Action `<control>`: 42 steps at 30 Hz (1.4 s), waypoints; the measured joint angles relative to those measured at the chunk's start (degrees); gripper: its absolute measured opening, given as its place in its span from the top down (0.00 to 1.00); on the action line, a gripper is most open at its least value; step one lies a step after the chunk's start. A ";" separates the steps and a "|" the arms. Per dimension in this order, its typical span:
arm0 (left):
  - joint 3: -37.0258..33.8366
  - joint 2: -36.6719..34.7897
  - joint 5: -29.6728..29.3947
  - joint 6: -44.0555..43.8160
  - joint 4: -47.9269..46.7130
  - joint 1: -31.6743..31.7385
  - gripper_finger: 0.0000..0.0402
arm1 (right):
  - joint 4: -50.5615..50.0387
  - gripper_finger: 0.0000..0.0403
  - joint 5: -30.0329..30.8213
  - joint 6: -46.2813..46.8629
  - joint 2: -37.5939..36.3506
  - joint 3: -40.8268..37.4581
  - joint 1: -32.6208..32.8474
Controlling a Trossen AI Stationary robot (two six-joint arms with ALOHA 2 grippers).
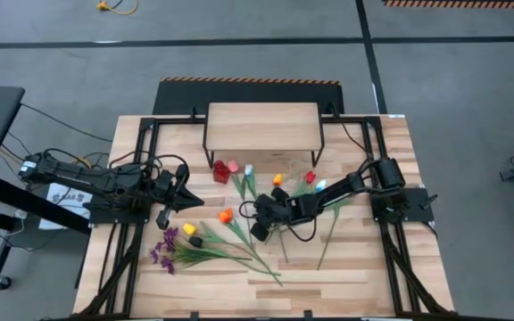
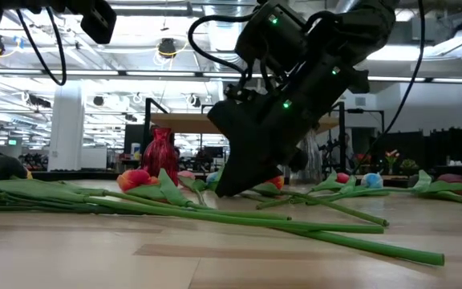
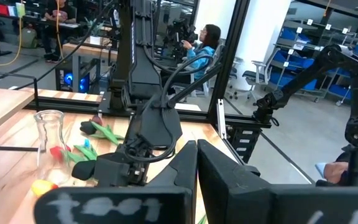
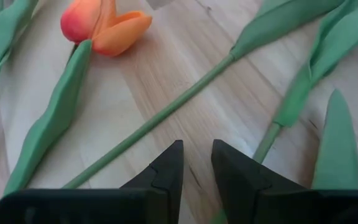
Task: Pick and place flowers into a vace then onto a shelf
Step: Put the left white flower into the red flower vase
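Long green-stemmed tulips (image 1: 239,234) and purple sprigs (image 1: 163,251) lie flat across the table's middle. My right gripper (image 1: 259,234) slants down low over them with a narrow gap between its fingers. In its wrist view the gripper (image 4: 197,163) has only bare wood in that gap. One green stem (image 4: 166,112) runs just beside one finger, and an orange tulip head (image 4: 104,25) lies farther off. My left gripper (image 1: 162,217) waits level above the table's left side, shut and holding nothing. A red vase (image 1: 220,169) stands in front of the shelf (image 1: 261,125).
A clear glass vase (image 3: 47,140) stands upright among the flowers. The shelf's thin black legs (image 1: 207,147) rise at the table's far middle. Black frame rails (image 1: 141,178) run along both sides. People sit in the room beyond (image 3: 207,43).
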 joint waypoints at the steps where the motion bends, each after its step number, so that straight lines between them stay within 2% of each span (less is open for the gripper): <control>1: 0.00 0.00 0.00 0.00 -0.01 0.01 1.00 | -0.25 0.80 -0.21 -0.23 -0.74 -0.12 -0.02; 8: 0.00 0.00 0.02 0.13 -0.01 0.02 1.00 | -1.81 0.80 -0.37 -4.20 -5.84 -0.73 0.42; 15: 0.00 0.00 0.01 0.34 -0.02 0.01 1.00 | -3.33 0.80 2.95 -4.95 -9.05 -0.55 0.53; 23: 0.00 -0.02 0.02 0.36 -0.07 0.00 1.00 | -6.90 0.80 3.08 -4.03 -6.43 -0.79 -0.34; 31: 0.00 -0.02 0.01 0.33 -0.44 -0.02 1.00 | -4.60 0.80 3.37 -2.27 -0.54 0.08 -1.11; 36: 0.00 0.00 0.00 0.28 -0.46 -0.02 1.00 | -4.51 0.80 3.94 -0.95 0.16 0.21 -0.95; 39: 0.00 -0.02 0.00 0.28 -0.45 -0.02 1.00 | -4.74 0.84 3.98 -0.79 0.08 0.19 -0.68; 42: 0.00 -0.02 0.00 0.02 -0.44 -0.02 1.00 | -4.75 0.95 3.90 0.23 0.03 0.13 -0.63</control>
